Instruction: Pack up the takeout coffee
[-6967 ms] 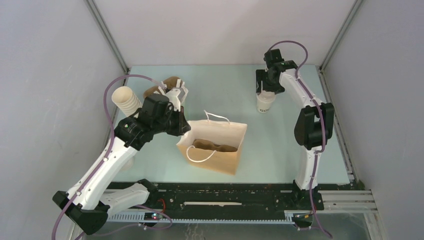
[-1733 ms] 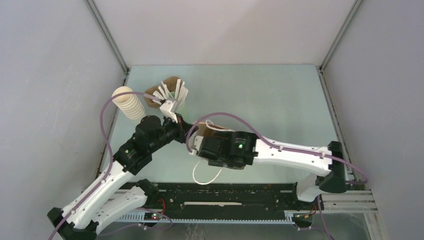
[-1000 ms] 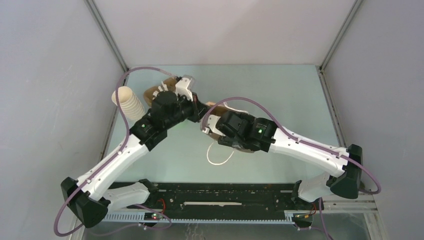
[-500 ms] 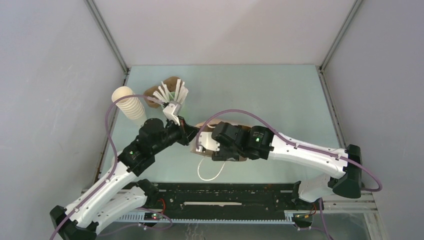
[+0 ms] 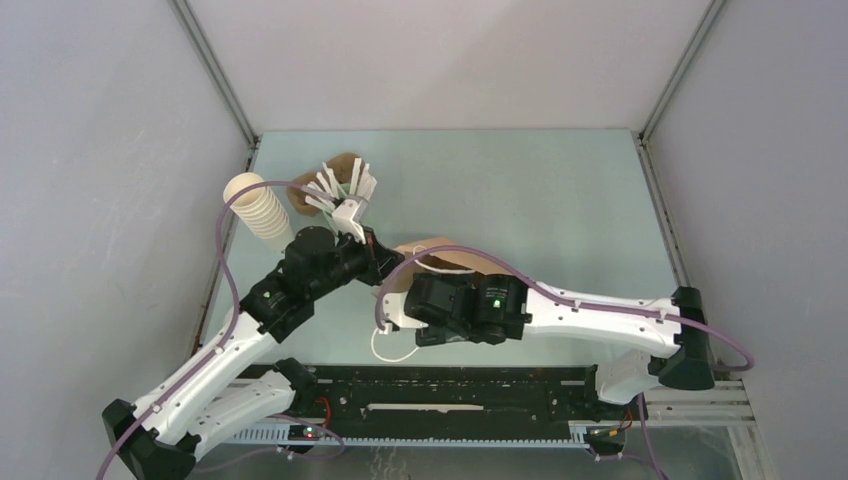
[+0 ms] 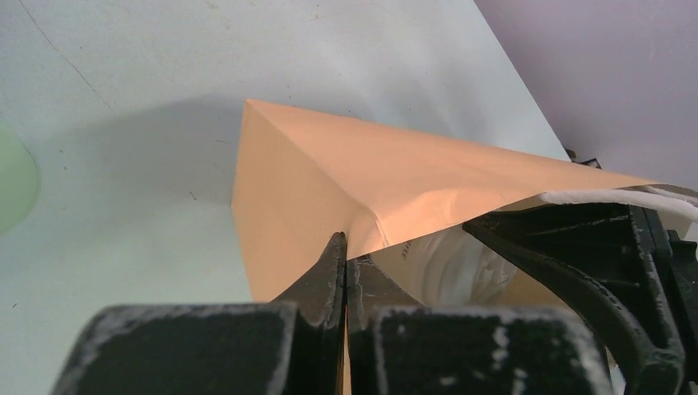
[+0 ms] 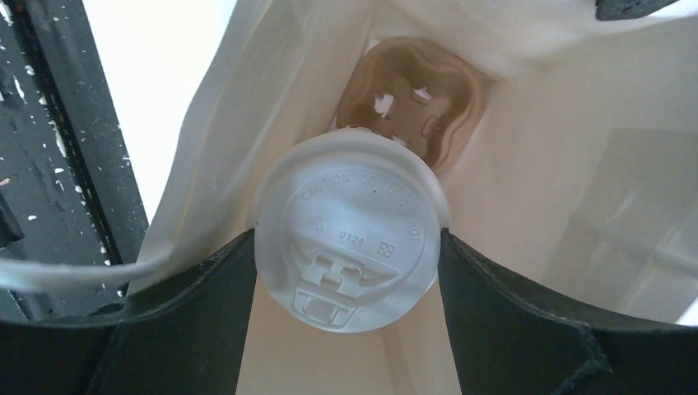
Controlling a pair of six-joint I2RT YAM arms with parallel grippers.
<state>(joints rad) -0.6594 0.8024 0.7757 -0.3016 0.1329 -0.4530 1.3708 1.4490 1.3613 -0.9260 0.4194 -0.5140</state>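
My right gripper (image 7: 346, 276) holds the takeout coffee (image 7: 350, 218), jaws spread wide around its lid. The cup hangs inside the paper bag (image 6: 329, 173), above the brown tray (image 7: 407, 99). My left gripper (image 6: 344, 247) pinches the bag's edge tight. If I let go crooked, the cup may miss the tray hole and tip over
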